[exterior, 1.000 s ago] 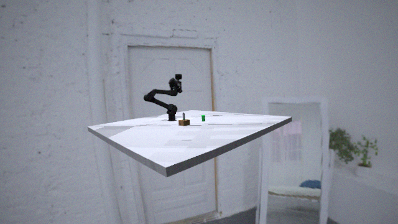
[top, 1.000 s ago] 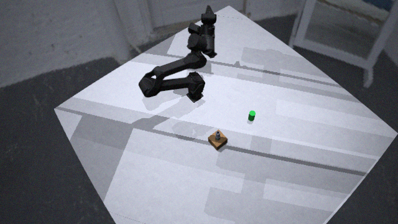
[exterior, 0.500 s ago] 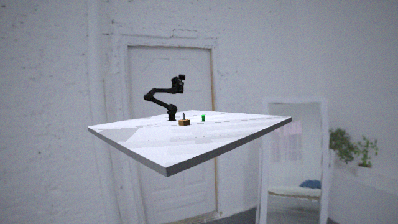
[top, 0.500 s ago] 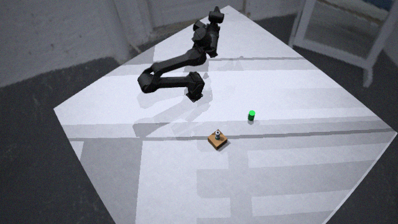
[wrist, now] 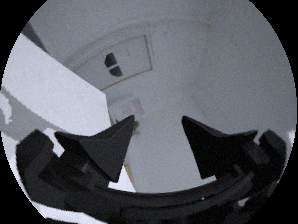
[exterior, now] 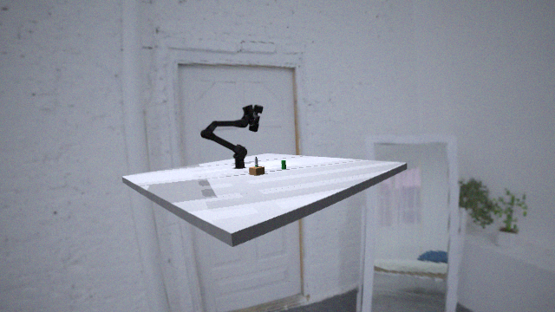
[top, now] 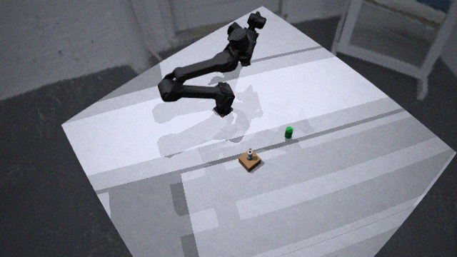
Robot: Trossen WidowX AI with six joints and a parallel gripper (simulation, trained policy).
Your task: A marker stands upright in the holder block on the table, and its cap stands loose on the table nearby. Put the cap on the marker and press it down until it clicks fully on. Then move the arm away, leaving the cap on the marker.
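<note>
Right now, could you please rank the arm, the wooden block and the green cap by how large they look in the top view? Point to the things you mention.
1. Arm (top: 205, 92) (exterior: 225, 143)
2. Wooden block (top: 244, 165) (exterior: 257, 171)
3. Green cap (top: 288, 133) (exterior: 284, 165)
</note>
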